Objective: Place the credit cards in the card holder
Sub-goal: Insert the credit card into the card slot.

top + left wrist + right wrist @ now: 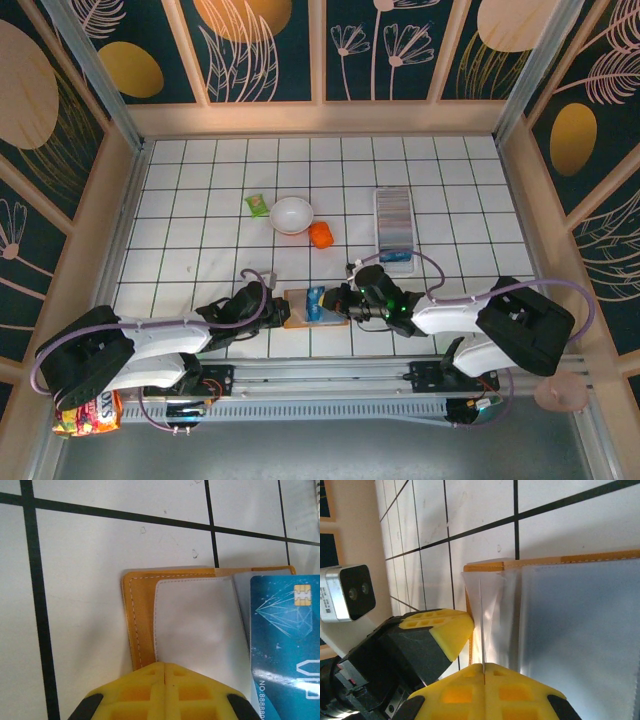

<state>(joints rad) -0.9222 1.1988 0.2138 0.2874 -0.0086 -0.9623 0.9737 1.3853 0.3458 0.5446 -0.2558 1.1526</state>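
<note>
A tan-orange wallet (pixel 298 318) lies open near the front edge between both arms. A blue credit card (pixel 316 302) stands on edge over it, and its face with a gold chip shows in the left wrist view (pixel 285 630). My right gripper (pixel 484 667) is shut on this card, which looks like a thin line (pixel 482 625) edge-on. My left gripper (pixel 164 666) is shut, with its tips resting on the wallet's (pixel 140 615) pale inner flap. The white card holder (pixel 393 215) lies further back on the right, with something blue (pixel 398 260) at its near end.
A white bowl (pixel 291 214), a green packet (pixel 257 204) and a small orange object (pixel 321 235) sit mid-table, left of the holder. The left gripper's yellow finger (pixel 447 630) is close beside the held card. Wooden walls ring the tiled table.
</note>
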